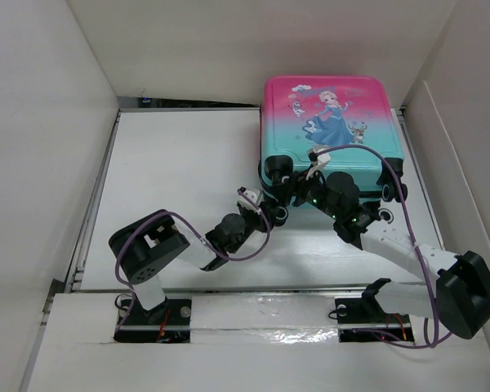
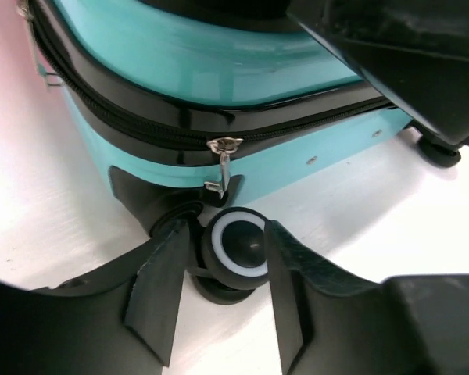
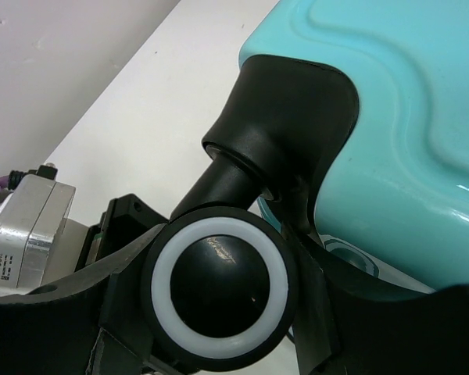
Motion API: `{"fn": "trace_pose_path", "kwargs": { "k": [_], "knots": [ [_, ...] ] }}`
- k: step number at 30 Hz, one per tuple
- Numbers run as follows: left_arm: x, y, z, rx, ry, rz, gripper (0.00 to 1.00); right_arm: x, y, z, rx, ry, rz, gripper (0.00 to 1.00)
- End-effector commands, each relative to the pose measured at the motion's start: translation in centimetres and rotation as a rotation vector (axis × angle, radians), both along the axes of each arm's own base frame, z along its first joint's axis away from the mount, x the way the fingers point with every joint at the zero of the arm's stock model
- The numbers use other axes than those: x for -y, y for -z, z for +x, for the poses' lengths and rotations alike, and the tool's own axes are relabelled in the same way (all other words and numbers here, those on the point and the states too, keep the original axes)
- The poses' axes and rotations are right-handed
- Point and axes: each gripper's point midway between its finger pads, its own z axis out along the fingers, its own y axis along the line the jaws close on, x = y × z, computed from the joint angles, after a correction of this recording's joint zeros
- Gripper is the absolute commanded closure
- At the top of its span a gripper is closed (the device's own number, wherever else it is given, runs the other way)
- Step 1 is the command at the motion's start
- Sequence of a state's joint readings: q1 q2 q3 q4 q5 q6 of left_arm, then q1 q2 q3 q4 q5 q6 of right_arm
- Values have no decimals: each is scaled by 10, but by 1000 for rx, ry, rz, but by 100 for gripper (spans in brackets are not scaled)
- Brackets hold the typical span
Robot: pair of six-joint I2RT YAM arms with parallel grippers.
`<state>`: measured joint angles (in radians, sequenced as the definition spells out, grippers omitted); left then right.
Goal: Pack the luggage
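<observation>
Luggage [image 1: 331,122] lies zipped flat, far right on the table [image 1: 180,155]. We judge the right gripper [image 3: 219,312] clamps its upper wheel [image 3: 219,269] to steady it; left gripper [image 2: 225,251] straddles the lower wheel [image 2: 238,244], parted, apparently gripping nothing.

No legible text found: small print on the luggage [image 1: 331,122] lid is unreadable, and tiny marks on the silver block [image 3: 27,234] are blurred.

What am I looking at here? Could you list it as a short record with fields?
suitcase: closed, lying flat, princess picture facing up
left gripper: open, fingers either side of a corner wheel
right gripper: shut on a second wheel
zip pull: hanging just above the corner wheel
table: white
</observation>
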<state>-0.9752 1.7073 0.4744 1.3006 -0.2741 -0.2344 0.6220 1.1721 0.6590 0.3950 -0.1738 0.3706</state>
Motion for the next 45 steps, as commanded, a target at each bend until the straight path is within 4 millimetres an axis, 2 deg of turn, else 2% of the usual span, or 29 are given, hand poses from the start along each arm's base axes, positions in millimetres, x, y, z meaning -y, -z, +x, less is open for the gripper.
{"fn": "trace_pose_path", "kwargs": {
  "k": [1,5,6,10,11,14,17,18,20,24,30,31,34,37,45],
  "knots": [
    [17,-55,5,103,28,-165,56,-19,-109,-16,257,-121,228,100],
    [25,-49,18,93,-12,-154,53,-18,-110,-17,258,-121,227,100],
    [23,-53,28,98,-36,-169,53,-20,-111,-20,259,-130,228,100],
    [26,-64,37,109,-40,-217,53,-23,-111,-24,263,-143,227,100],
    [27,-60,40,101,-47,-196,55,-23,-111,-24,262,-145,227,100],
    [30,-66,49,113,-75,-196,65,-27,-112,-28,266,-163,231,100],
    [25,-65,55,115,-125,-196,83,-29,-113,-32,271,-176,236,100],
    [24,-66,56,117,-133,-198,92,-29,-113,-32,273,-174,236,100],
    [19,-66,56,126,-166,-191,100,-31,-110,-35,269,-180,235,100],
    [5,-69,56,135,-211,-187,100,-26,-107,-34,268,-154,237,100],
    [-14,-57,46,112,-229,-127,100,-15,-101,-33,262,-125,228,100],
    [-19,-50,42,101,-227,-108,100,-13,-102,-35,264,-121,228,100],
    [-33,-50,38,98,-235,-97,100,-7,-99,-36,265,-109,221,100],
    [-41,-57,39,105,-248,-74,100,-5,-96,-39,261,-110,209,100],
    [-59,-54,50,108,-272,-4,100,5,-91,-55,269,-128,168,100]
  ]
}}
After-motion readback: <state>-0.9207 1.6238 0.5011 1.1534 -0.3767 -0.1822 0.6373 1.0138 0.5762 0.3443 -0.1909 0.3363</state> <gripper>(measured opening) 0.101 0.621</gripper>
